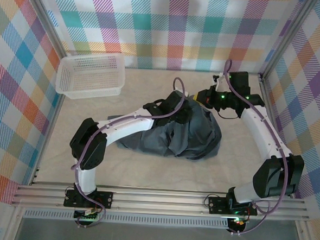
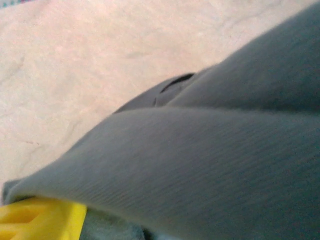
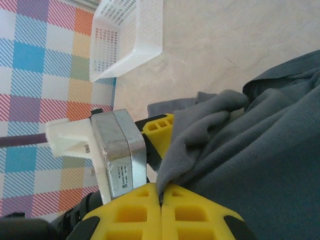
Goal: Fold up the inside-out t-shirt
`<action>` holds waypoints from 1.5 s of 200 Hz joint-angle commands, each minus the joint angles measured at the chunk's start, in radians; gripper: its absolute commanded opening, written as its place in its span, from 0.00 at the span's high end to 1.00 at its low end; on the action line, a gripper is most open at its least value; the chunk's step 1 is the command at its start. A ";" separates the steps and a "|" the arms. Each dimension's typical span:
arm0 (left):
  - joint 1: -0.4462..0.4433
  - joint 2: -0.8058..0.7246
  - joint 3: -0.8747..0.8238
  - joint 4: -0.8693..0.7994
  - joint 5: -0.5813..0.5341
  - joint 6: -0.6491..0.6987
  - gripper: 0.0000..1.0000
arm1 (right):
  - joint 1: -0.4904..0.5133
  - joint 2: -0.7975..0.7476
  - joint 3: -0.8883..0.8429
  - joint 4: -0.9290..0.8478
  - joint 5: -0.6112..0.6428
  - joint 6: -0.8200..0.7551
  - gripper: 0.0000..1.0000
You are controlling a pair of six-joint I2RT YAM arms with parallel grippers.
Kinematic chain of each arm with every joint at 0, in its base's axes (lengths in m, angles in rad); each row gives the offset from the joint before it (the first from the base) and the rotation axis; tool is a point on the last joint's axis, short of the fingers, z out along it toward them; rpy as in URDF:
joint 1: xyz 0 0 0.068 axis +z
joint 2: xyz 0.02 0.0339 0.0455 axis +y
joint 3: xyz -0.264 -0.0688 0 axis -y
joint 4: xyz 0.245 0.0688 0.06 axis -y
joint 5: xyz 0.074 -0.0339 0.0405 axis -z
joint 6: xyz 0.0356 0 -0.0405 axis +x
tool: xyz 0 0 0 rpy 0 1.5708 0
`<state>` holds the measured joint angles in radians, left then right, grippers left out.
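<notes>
T-shirt [image 1: 197,137] slate-grey, crumpled heap, deeply wrinkled.

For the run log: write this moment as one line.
t-shirt: bunched heap, not yet folded | right hand: shut on t-shirt edge | left hand: at t-shirt, open | basket: far-left corner, apart

T-shirt [image 1: 194,135]: plain slate blue-grey
Basket [image 1: 92,75]: white lattice
Walls [image 1: 171,23]: pastel plaid
Bench [image 1: 146,168]: cream
Right tool [image 3: 161,200]: yellow
</notes>
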<state>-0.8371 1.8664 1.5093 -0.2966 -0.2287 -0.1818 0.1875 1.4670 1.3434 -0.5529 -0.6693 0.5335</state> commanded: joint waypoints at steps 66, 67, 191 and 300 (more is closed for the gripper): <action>0.132 -0.203 -0.127 0.035 0.448 0.120 0.16 | -0.008 0.027 0.055 -0.026 -0.083 -0.029 1.00; 0.132 -0.200 -0.126 0.036 0.450 0.121 0.16 | -0.008 0.027 0.056 -0.025 -0.085 -0.027 1.00; 0.256 -0.069 -0.051 0.339 0.991 -0.391 1.00 | -0.045 0.166 0.056 -0.129 0.535 -0.137 0.96; 0.282 -0.134 -0.022 0.105 0.927 -0.500 1.00 | 0.085 -0.286 -0.383 0.259 0.302 0.060 0.45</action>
<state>-0.5625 1.7325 1.4261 -0.1299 0.6884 -0.6521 0.1642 1.2858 1.1042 -0.4496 -0.3439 0.4873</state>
